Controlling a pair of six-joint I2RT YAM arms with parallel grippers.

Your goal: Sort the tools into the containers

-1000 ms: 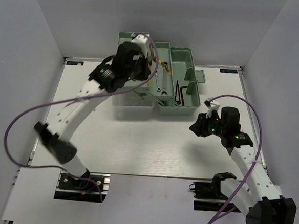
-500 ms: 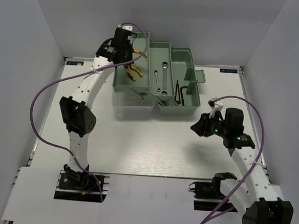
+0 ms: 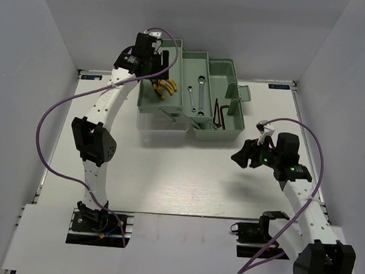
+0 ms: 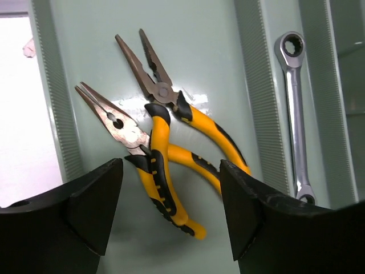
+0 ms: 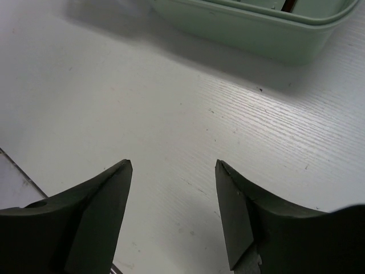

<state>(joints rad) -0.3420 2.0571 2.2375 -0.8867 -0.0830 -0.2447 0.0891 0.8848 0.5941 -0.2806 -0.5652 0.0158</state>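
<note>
1. The left arm (image 3: 113, 97) reaches to the upper left of the overhead view, over the left tray of the green toolbox (image 3: 146, 100). The left jaws are spread and pinch nothing, hanging above the tray floor.
2. Under them two yellow pliers (image 4: 161, 142) lie flat in that tray. They cross at the handles, with their noses toward the upper left of the wrist view. It looks as if one kind of tool shares one compartment.
3. Right of a ribbed divider (image 4: 259, 85), a silver wrench (image 4: 295, 114) lies lengthwise in the next compartment. Overhead, the wrenches (image 3: 200, 95) sit side by side there.
4. Further right, the dark hex keys (image 3: 220, 112) rest in the right-hand tray, apart from the other tools.
5. At the lower right the right arm (image 3: 292, 176) hovers over the table (image 5: 171, 142). The right jaws are spread and empty, with the toolbox wall at the top of their wrist view. That arm seems parked aside to leave the box free.
6. Sorting looks close to done. The left jaws should next lift straight up, so they do not catch the pliers' handles.
</note>
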